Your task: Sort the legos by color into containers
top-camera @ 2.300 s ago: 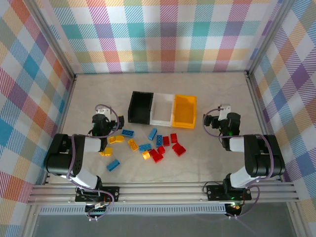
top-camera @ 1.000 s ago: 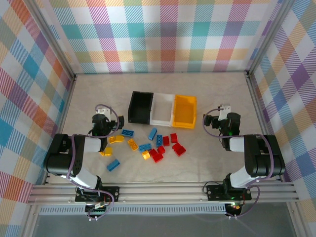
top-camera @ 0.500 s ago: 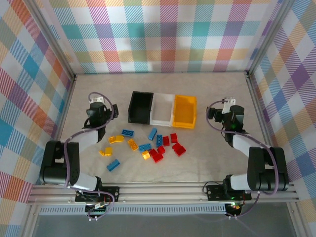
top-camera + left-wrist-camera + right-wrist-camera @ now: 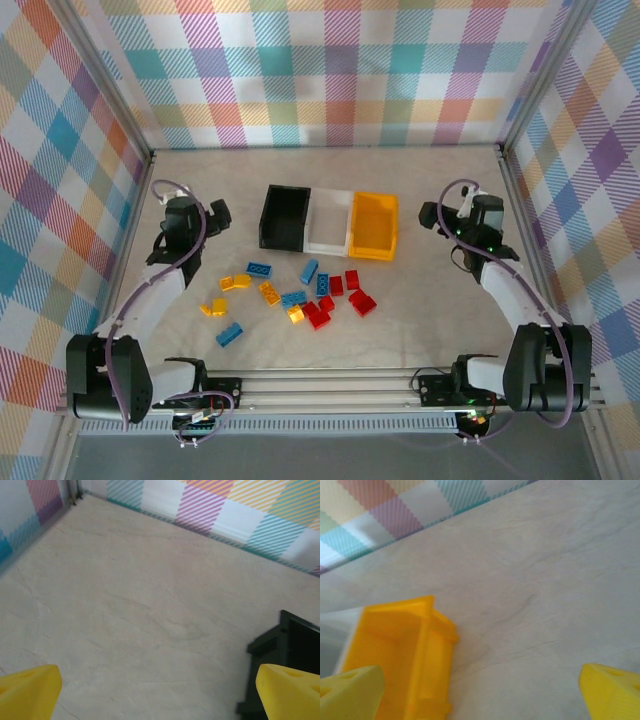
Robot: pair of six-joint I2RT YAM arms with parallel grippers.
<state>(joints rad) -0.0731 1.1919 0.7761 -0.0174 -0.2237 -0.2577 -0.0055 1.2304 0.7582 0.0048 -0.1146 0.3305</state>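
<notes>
Several legos lie loose on the table in front of the containers: blue ones, red ones and yellow-orange ones. The containers stand in a row, black, white and yellow-orange. My left gripper hovers left of the black bin, open and holding nothing. The left wrist view has its yellow fingertips wide apart over bare table, with the black bin's corner at right. My right gripper is open and holding nothing, right of the yellow-orange bin.
Plaid walls with aluminium posts close the table in on three sides. Bare tabletop lies behind the bins and beside each gripper. A blue lego sits apart, nearest the front rail.
Both arms have lifted their grippers higher above the table, beside the bins. Both stayed open. The legos and bins have not moved.
</notes>
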